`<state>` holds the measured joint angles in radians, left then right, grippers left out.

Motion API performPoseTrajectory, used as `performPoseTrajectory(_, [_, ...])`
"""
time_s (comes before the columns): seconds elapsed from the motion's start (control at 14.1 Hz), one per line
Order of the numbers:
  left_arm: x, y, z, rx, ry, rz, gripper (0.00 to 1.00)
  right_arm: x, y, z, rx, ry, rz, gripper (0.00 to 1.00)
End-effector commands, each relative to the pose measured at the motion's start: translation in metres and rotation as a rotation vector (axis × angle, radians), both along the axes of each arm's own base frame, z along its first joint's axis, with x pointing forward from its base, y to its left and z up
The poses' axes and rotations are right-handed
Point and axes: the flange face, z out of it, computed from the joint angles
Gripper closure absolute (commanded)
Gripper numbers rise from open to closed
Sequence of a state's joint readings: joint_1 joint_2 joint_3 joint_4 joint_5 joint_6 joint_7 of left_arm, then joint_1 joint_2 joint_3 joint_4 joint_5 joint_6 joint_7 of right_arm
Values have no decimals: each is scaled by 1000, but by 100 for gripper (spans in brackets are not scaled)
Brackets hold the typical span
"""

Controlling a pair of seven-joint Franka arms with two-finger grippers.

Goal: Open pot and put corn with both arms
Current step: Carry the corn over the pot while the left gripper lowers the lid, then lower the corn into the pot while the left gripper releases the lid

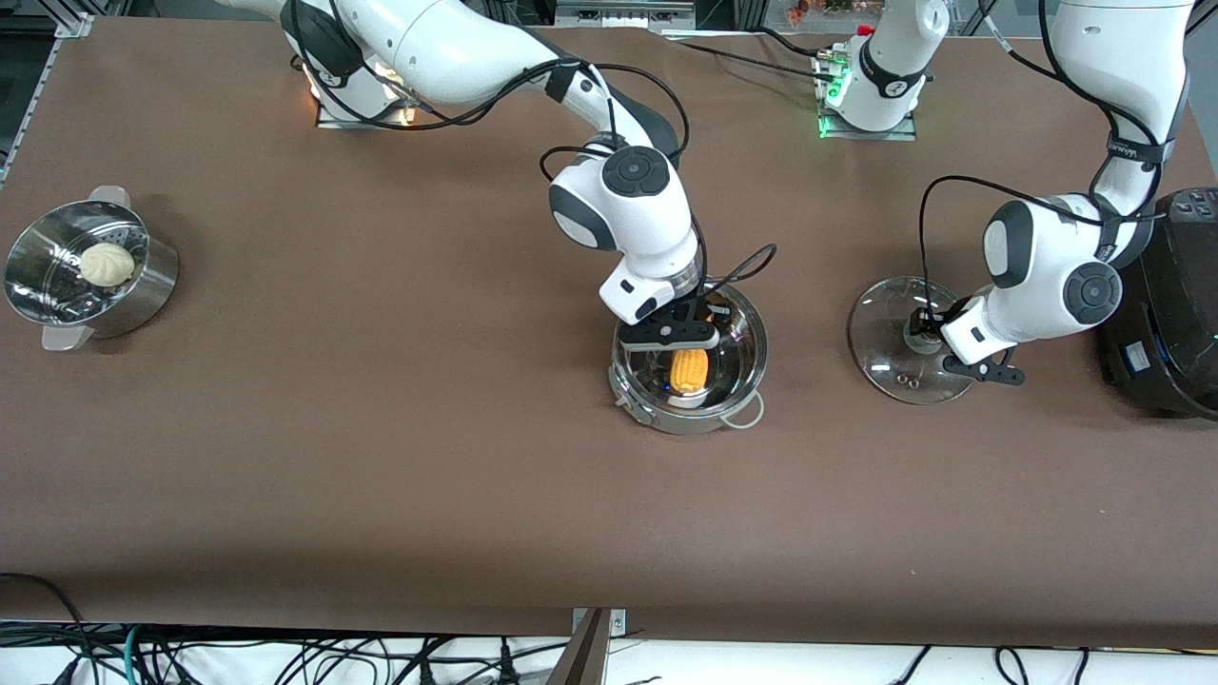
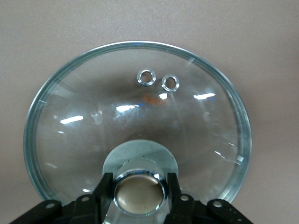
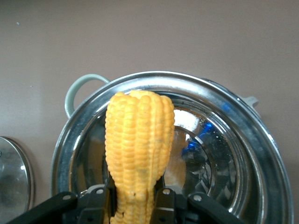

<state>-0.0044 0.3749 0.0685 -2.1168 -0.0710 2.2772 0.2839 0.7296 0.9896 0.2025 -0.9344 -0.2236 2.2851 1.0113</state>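
Note:
The steel pot (image 1: 752,357) stands uncovered mid-table. My right gripper (image 1: 683,341) is over it, shut on the yellow corn (image 1: 689,370), which hangs inside the pot's rim. The right wrist view shows the corn (image 3: 139,140) clamped between the fingers (image 3: 100,200) of the right gripper (image 3: 135,198), above the pot's shiny bottom (image 3: 219,158). The glass lid (image 1: 880,328) lies low at the table toward the left arm's end. My left gripper (image 1: 921,335) is opening around its brass-coloured knob (image 2: 139,193); the fingers (image 2: 103,186) are beside the knob.
A perforated steamer pot (image 1: 143,285) with a white bun (image 1: 106,264) stands at the right arm's end. A big black cooker (image 1: 1170,304) stands just beside the lid at the left arm's end. The lid's edge (image 3: 11,177) shows in the right wrist view.

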Motion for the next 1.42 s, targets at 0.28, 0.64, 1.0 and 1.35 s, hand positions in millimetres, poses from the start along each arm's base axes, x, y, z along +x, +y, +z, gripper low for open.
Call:
performPoseTrajectory(0.28, [-14,1,46,8,-37,-7,0,-1,5,-24,-3,17,-9,100])
performPoseTrajectory(0.64, [-29,4,158,2,-238,5,0,-2,6,-34,-4,20,-10,100])
performPoseTrajectory(1.0, [-60,39,275,-13,-347,84,0,-8,8,-45,-27,25,4,0])
performPoseTrajectory(1.35, [-63,25,366,64,-217,251,0,-13,11,-39,-33,23,12,0])
